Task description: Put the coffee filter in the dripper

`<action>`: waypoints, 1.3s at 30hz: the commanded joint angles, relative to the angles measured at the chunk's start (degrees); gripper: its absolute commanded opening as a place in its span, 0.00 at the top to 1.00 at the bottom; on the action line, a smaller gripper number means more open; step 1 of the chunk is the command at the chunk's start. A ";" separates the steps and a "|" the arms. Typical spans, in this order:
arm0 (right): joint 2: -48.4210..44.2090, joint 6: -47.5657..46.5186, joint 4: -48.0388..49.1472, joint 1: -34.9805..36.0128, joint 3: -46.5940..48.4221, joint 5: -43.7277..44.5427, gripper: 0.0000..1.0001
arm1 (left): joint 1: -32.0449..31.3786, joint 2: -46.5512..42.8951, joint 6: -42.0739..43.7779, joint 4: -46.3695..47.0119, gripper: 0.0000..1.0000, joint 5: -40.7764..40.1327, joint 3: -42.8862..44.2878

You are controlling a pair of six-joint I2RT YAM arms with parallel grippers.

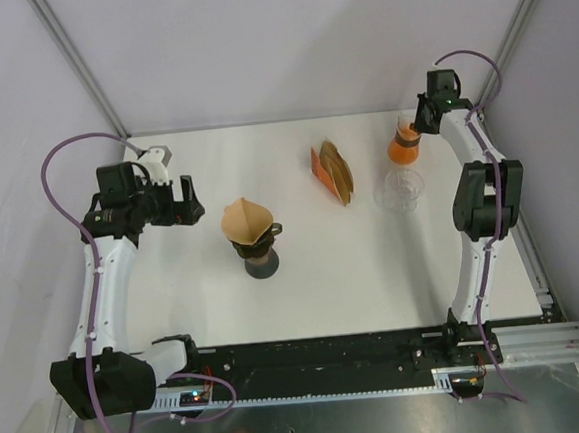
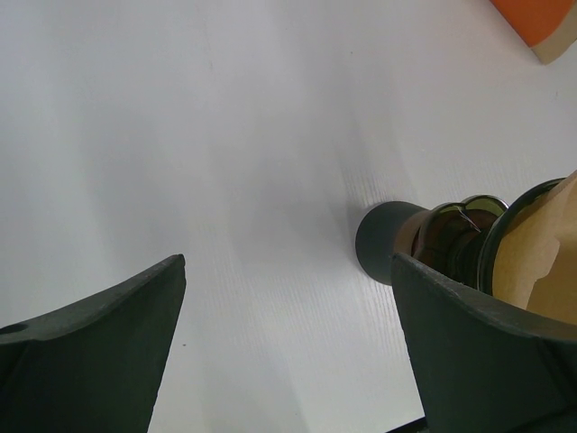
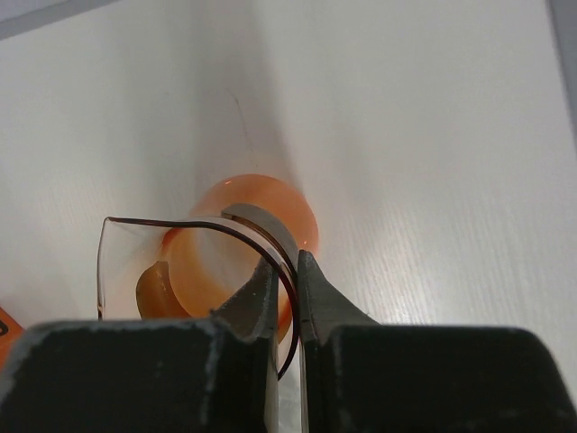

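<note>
The dark dripper (image 1: 256, 247) stands near the table's middle with a brown paper coffee filter (image 1: 245, 218) sitting in its cone. In the left wrist view the dripper (image 2: 446, 236) and the coffee filter (image 2: 550, 248) show behind the right finger. My left gripper (image 1: 184, 203) hovers left of the dripper, open and with nothing in it (image 2: 288, 271). At the far right, my right gripper (image 1: 418, 126) is shut on the rim of a clear cup with an orange bottom (image 3: 257, 225), one finger inside the wall and one outside (image 3: 294, 260).
An orange holder with a stack of brown filters (image 1: 333, 171) lies right of the dripper; its corner (image 2: 536, 18) shows in the left wrist view. A clear glass vessel (image 1: 400, 191) stands just in front of the orange-bottomed cup (image 1: 404, 147). Walls close the table's back and sides.
</note>
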 commanded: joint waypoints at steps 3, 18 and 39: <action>-16.56 -4.60 3.40 -0.31 -1.22 3.63 1.00 | 0.57 -1.57 1.44 0.76 0.00 0.78 2.41; -43.57 -5.10 1.18 24.22 -27.27 7.48 1.00 | 0.61 -3.45 2.19 0.68 0.00 2.74 1.64; -45.25 1.62 3.34 41.17 -48.26 3.20 1.00 | 0.61 -4.04 2.94 0.63 0.00 3.53 1.00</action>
